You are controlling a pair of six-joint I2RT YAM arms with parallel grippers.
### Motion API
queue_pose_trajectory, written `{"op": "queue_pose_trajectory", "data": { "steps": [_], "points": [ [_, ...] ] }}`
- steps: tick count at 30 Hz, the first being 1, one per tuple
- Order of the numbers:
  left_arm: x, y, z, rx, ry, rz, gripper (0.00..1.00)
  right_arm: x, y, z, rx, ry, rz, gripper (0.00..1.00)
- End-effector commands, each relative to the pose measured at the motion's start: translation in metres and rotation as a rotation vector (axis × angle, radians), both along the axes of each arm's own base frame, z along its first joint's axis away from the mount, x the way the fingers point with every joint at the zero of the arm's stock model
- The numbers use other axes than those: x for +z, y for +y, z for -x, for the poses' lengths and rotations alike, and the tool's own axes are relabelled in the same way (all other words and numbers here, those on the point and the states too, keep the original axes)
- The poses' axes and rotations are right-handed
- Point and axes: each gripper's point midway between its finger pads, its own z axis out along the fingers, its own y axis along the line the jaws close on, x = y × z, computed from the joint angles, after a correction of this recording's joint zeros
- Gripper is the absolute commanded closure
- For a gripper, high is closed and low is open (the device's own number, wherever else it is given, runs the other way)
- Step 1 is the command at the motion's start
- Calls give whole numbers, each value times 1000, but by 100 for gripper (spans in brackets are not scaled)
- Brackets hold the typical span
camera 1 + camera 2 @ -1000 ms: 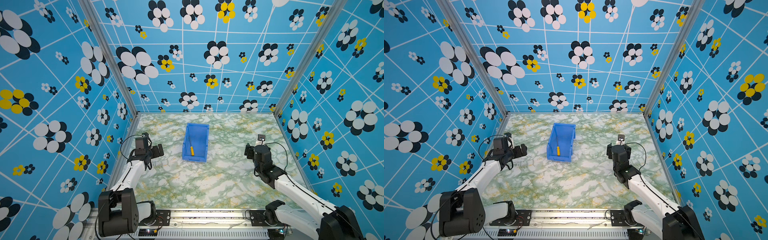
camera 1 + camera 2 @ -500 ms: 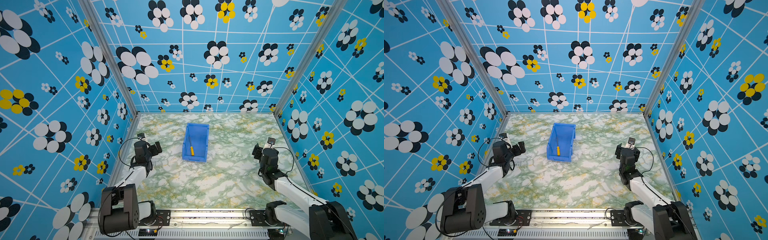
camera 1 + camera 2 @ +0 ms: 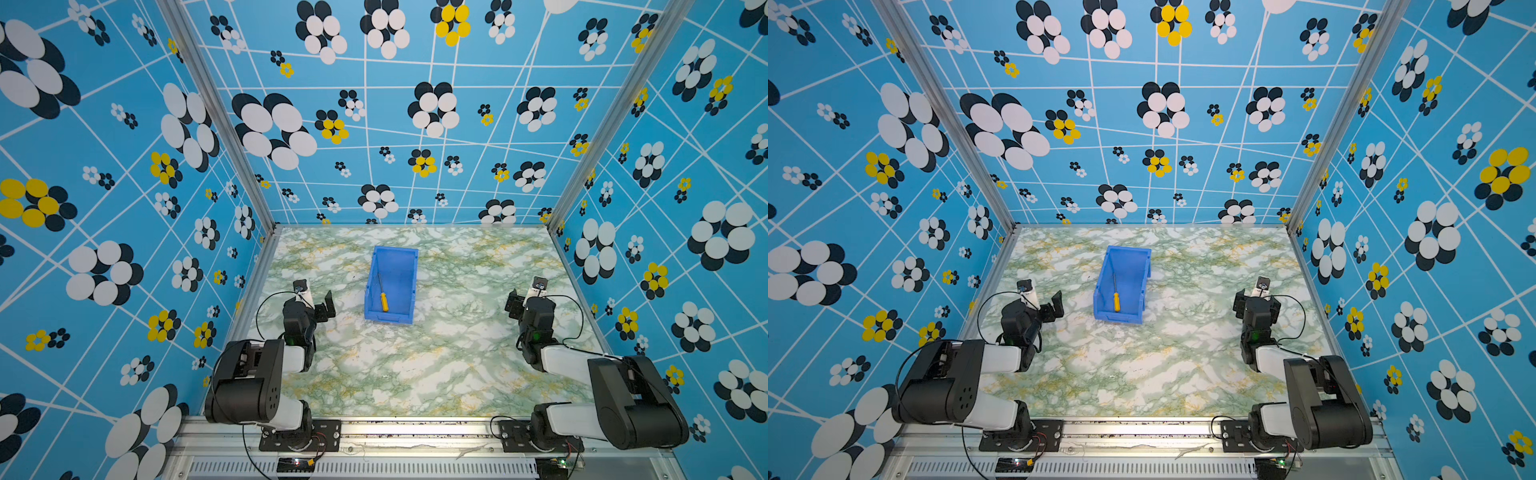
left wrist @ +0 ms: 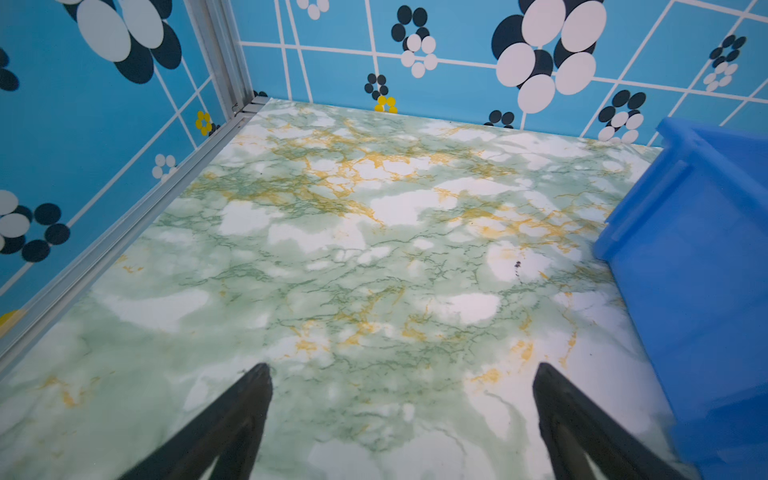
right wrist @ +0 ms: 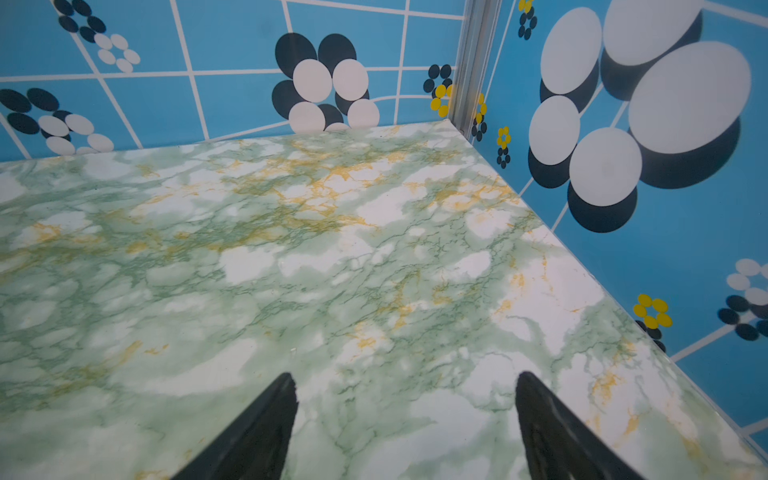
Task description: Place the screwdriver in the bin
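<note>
Screwdriver [image 3: 382, 292] in bin [image 3: 400, 277]; well apart from left gripper [image 4: 401, 368], right gripper [image 5: 405, 375]

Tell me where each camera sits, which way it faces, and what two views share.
Top views: high above the robot's bases, looking down on the table, the bin holding the screwdriver; both arms, left gripper, right gripper show.
Left wrist: on the left arm, facing the far left corner past the open left gripper; bin wall alongside.
Right wrist: on the right arm, facing the far right corner past the open right gripper; only table.
Shared: both top views and the left wrist show the bin.
</note>
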Motion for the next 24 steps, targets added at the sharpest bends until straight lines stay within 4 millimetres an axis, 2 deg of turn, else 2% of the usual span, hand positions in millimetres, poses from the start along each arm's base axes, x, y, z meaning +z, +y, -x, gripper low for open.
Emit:
{"op": "queue_pose_trajectory", "data": {
  "steps": [1,3,4,8,12,13,14,24],
  "points": [
    [21,-2,3,-2,-147,-57,1,6,6,-12,41,-77,-4,15],
    [19,-5,6,-10,-137,-66,1,-4,7,-13,48,-85,2,14],
    [19,-4,5,-8,-141,-67,1,-2,8,-15,53,-104,8,14],
    [20,-4,5,-6,-139,-67,1,-10,18,-28,113,5,3,14],
    [20,-4,6,-7,-143,-65,1,-11,16,-30,126,5,-26,14],
    [20,-4,6,-7,-147,-66,1,-11,16,-30,125,5,-24,3],
    [20,-4,7,-5,-149,-66,1,-11,16,-30,125,4,-24,1],
    [21,-4,7,-4,-154,-66,1,-11,15,-30,124,5,-24,1]
  ]
}}
